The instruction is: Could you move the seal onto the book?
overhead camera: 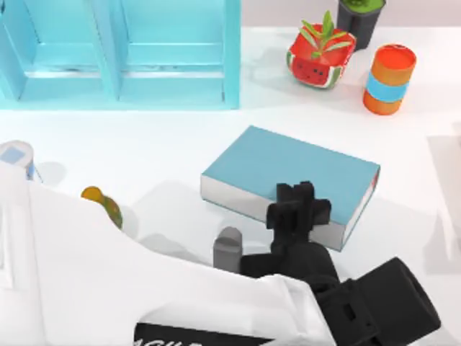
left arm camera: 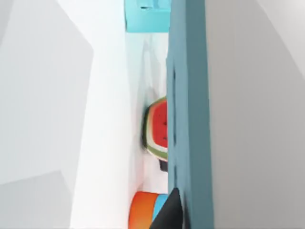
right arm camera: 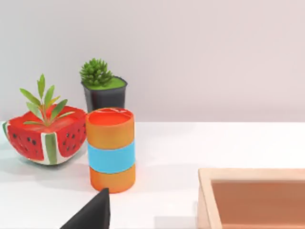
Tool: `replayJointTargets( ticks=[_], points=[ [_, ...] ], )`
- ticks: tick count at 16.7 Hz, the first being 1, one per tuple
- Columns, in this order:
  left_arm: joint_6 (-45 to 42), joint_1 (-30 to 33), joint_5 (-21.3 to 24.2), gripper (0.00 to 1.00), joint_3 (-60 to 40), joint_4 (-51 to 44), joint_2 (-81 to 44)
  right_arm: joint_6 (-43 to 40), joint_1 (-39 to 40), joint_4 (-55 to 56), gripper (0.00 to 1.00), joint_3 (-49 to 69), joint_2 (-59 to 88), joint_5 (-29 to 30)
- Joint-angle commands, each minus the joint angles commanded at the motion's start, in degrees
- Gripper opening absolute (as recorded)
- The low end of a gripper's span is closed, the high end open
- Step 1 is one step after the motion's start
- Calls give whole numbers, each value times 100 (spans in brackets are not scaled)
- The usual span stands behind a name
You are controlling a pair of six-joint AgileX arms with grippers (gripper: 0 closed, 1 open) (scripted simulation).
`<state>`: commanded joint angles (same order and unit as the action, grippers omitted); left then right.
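The book (overhead camera: 288,173), teal-blue with white page edges, is held up over the middle of the table. My left arm reaches in from the lower left, and its black gripper (overhead camera: 299,205) grips the book's near edge. The seal is hidden. In the left wrist view the book's teal cover (left arm camera: 190,119) runs edge-on very close to the camera. My right arm is parked off the table's right side; a black tip of its gripper (right arm camera: 90,217) shows at the bottom of the right wrist view.
A turquoise shelf unit (overhead camera: 122,50) fills the back left. At the back right stand a watermelon planter (overhead camera: 317,54), a dark plant pot (overhead camera: 360,18) and an orange cylinder (overhead camera: 389,79). A small grey block (overhead camera: 228,249) stands beside my left arm. A wooden tray (right arm camera: 252,200) sits near my right gripper.
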<state>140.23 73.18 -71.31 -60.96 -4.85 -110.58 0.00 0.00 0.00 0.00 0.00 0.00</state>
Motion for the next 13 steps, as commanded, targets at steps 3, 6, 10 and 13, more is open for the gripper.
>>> replayJointTargets(
  ticks=[3,6,10,13],
  points=[
    [1,5,2,0,60,187,-122,0,0,0,100,0,0,0],
    [-9,3,5,0,184,551,-352,0,0,0,100,0,0,0],
    [-15,-1,7,0,228,671,-428,0,0,0,100,0,0,0],
    [-15,-1,7,15,228,671,-428,0,0,0,100,0,0,0]
  ],
)
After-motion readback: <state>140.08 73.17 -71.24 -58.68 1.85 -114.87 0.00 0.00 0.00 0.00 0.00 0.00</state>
